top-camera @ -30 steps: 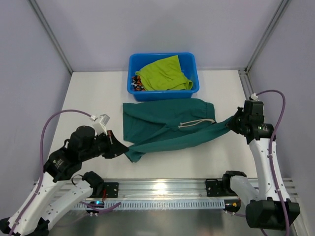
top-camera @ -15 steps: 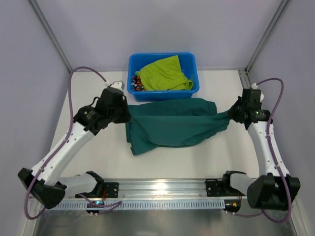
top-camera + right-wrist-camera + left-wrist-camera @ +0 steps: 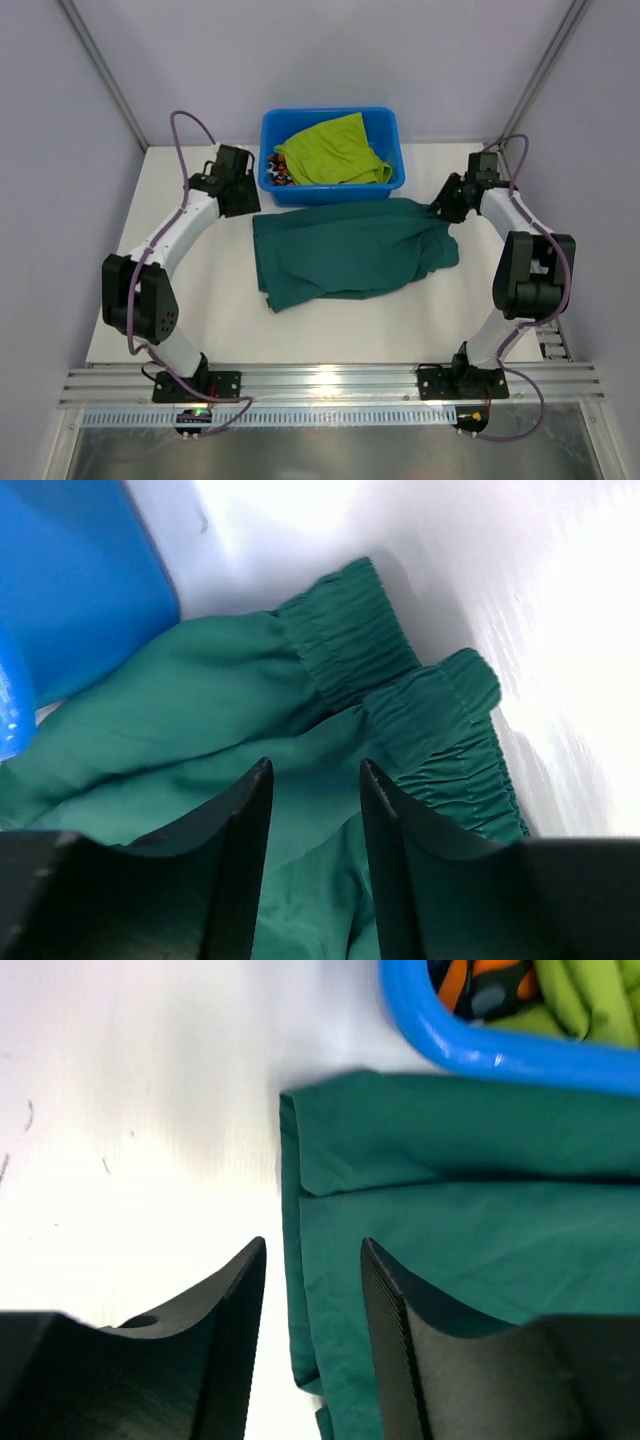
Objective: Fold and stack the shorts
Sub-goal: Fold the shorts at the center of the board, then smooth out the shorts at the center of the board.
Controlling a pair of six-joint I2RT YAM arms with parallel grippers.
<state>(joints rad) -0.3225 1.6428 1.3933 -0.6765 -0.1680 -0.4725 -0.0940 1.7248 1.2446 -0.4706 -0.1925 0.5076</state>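
The dark teal-green shorts [image 3: 350, 252] lie folded over in the middle of the table, just in front of the blue tub. My left gripper [image 3: 243, 196] hovers over their far left corner [image 3: 300, 1140], jaws open, the cloth edge lying loose below the gap [image 3: 312, 1250]. My right gripper [image 3: 446, 206] is open above the gathered waistband [image 3: 400, 695] at the far right corner, nothing clamped [image 3: 315, 770]. Lime yellow-green shorts [image 3: 335, 150] fill the tub. Camouflage print shorts [image 3: 275, 172] peek out at the tub's left end.
The blue plastic tub [image 3: 385, 185] stands at the back centre, its rim [image 3: 500, 1055] close to both grippers. A rail runs along the near edge [image 3: 330, 382]. Grey walls close in the left, right and back.
Both arms carried the near edge of the teal shorts away toward the tub, folding the cloth over. Both grippers then opened and let go of it.
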